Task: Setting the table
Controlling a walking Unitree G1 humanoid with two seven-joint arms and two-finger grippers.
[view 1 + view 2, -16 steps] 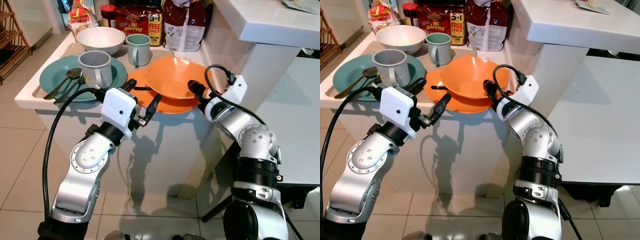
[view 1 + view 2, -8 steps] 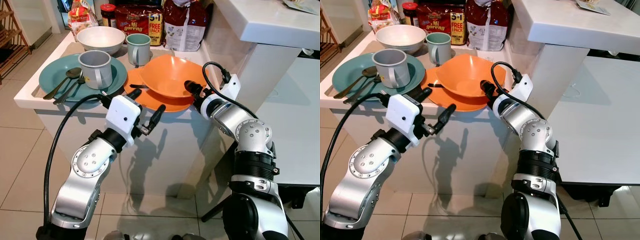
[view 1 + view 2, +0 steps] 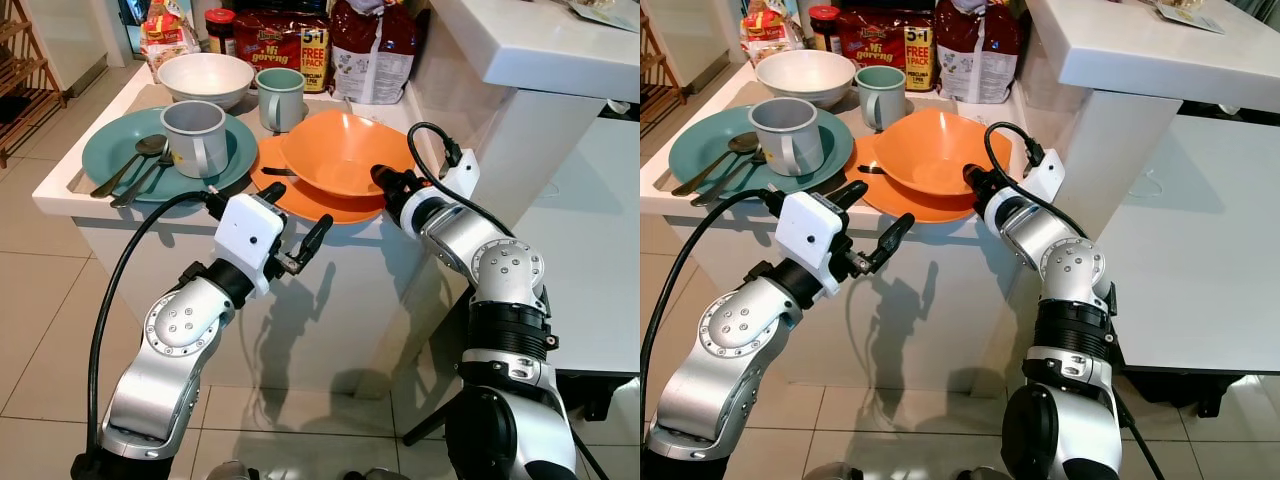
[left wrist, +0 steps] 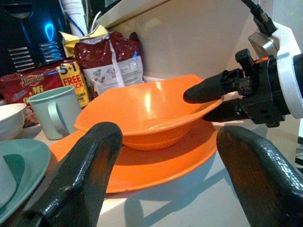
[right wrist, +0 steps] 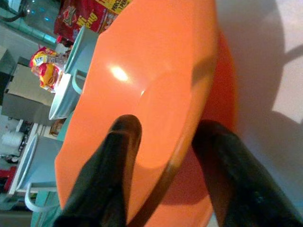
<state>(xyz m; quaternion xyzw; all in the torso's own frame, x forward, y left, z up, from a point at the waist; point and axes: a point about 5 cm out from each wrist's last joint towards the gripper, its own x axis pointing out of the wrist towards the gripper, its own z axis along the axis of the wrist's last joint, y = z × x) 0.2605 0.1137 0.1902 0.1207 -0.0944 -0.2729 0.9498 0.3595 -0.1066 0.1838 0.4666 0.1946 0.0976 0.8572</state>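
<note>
Nearby, grey mug (image 3: 194, 136) on teal plate (image 3: 105, 150), spoons (image 3: 135, 165), snack packets (image 3: 372, 45)

Two silver arms built of rounded metal segments, ringed with small dark screws at the joints. Left arm (image 3: 175, 335) ending in a white square box (image 3: 248, 226) at the wrist, with a small hole in its face. Left gripper (image 3: 295, 222) of two long, glossy black fingers (image 4: 80, 179), thick and blunt-tipped. Thick black cable (image 3: 105, 320) looping from beside the box down along the left arm. Right arm (image 3: 500, 275) with a black ribbed band below its silver elbow, a white wrist block (image 3: 462, 175) and a thin black cable (image 3: 425, 150) arching over the block. Right gripper (image 5: 163, 161) with black, rounded fingers (image 5: 111, 161).
</note>
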